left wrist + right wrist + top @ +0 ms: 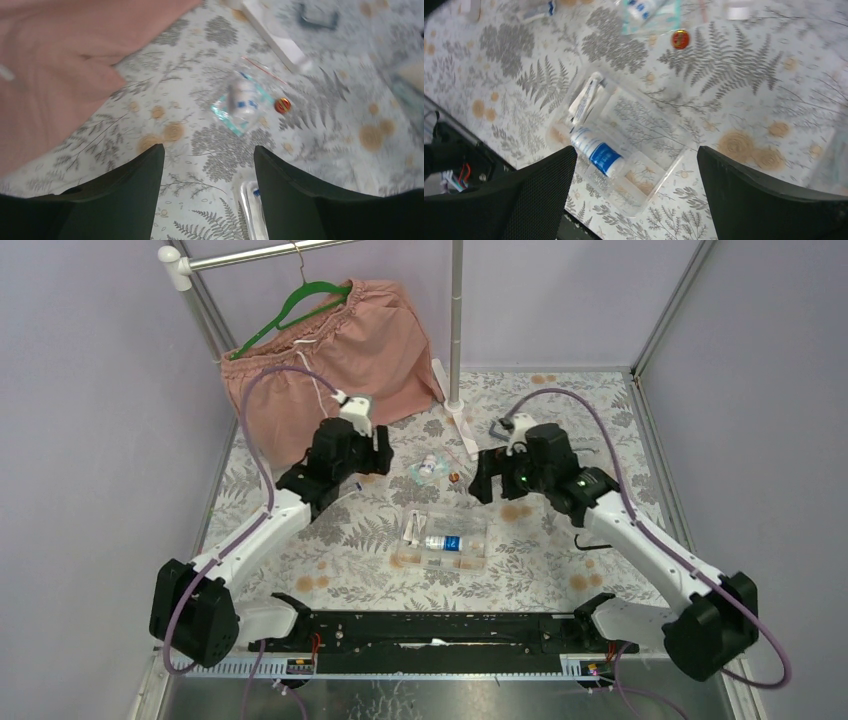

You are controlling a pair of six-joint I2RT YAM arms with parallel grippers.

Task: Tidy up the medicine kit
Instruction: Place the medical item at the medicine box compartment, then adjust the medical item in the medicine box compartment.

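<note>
Box (644, 120) holding one bottle (597, 151), one red ball (680, 39) outside, both jaws released

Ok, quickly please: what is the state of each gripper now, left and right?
Left gripper: open, holding nothing.
Right gripper: open wide, holding nothing.

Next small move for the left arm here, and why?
Probably draw the left gripper back to the left, away from the wrapped bandage roll. The roll lies loose just ahead of the open, empty jaws, outside the clear box, which already holds a blue-labelled bottle.
</note>
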